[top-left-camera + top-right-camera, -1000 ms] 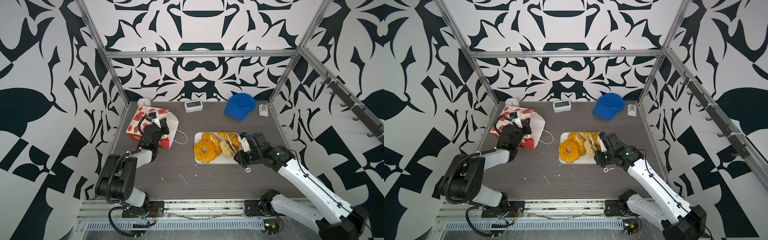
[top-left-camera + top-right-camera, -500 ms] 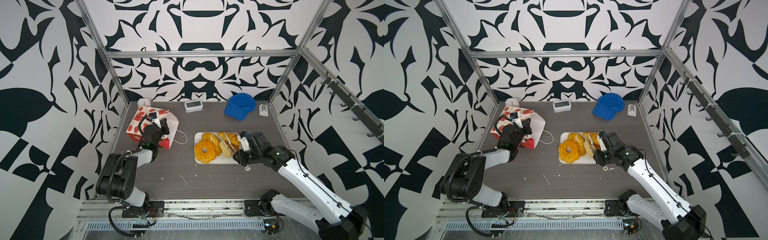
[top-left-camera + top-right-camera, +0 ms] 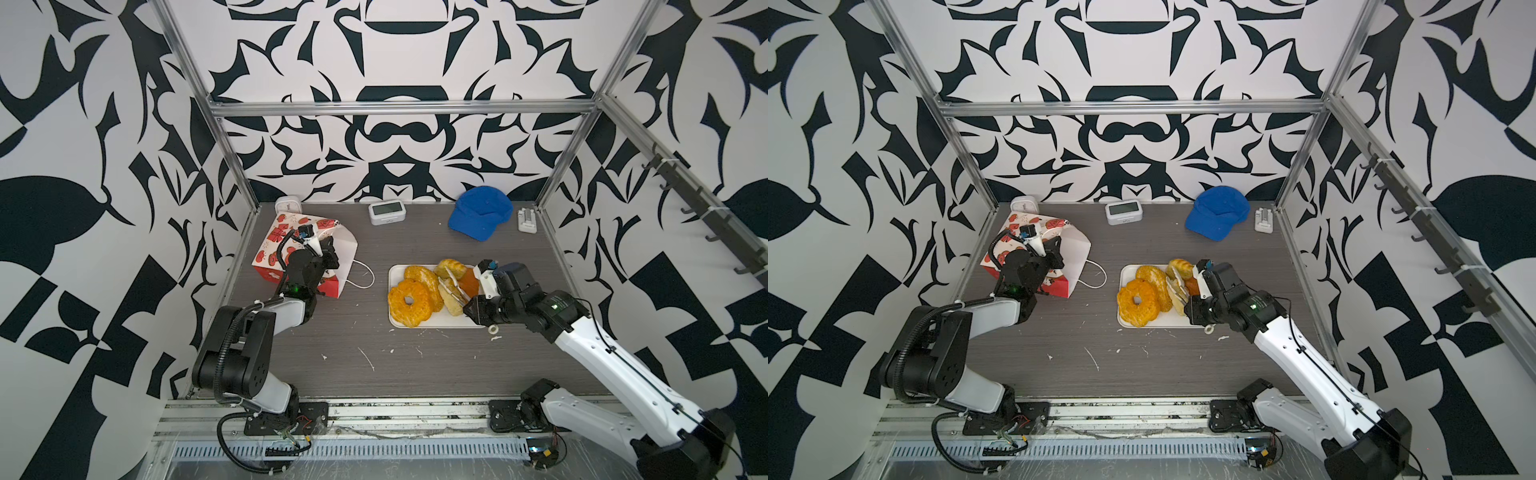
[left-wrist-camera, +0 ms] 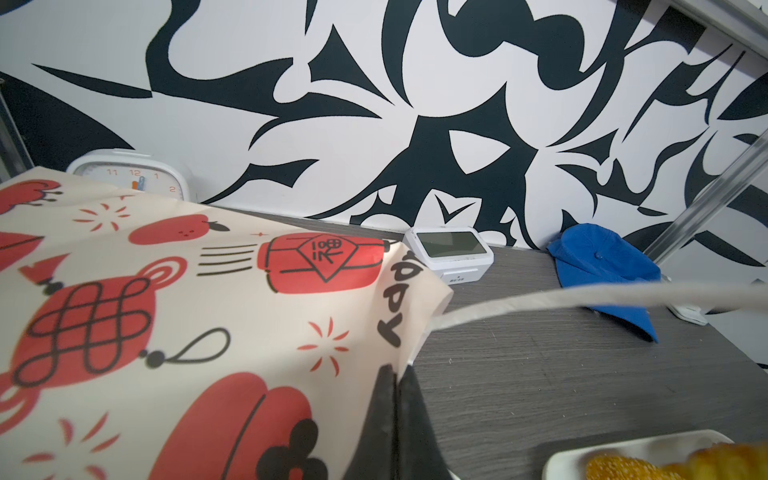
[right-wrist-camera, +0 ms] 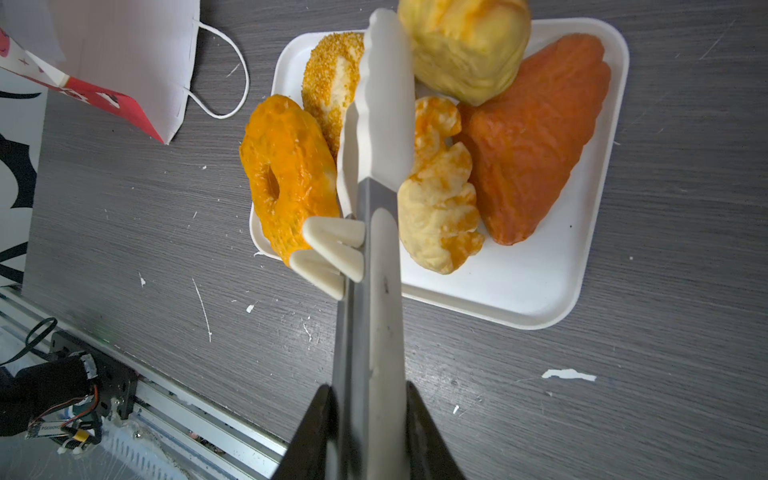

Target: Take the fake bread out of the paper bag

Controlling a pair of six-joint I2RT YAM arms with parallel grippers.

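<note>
Right gripper (image 3: 473, 306), clamped on the white tongs (image 5: 382, 104), has barely budged over the tray (image 5: 519, 291) right of centre on the table (image 3: 374, 374), all five fake bread (image 3: 426, 309) pieces on it, while left gripper (image 4: 394, 411) stays pinched on the paper bag (image 3: 345, 249) at the far-left corner, so unloading looks unfinished.

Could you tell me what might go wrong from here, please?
1. The right gripper holds tongs low among the crowded bread on the tray. Pulling back could knock the ring, which overhangs the tray's rim, onto the table.
2. The left gripper is shut on the bag's edge. Moving away without opening may drag or tear the bag.
</note>
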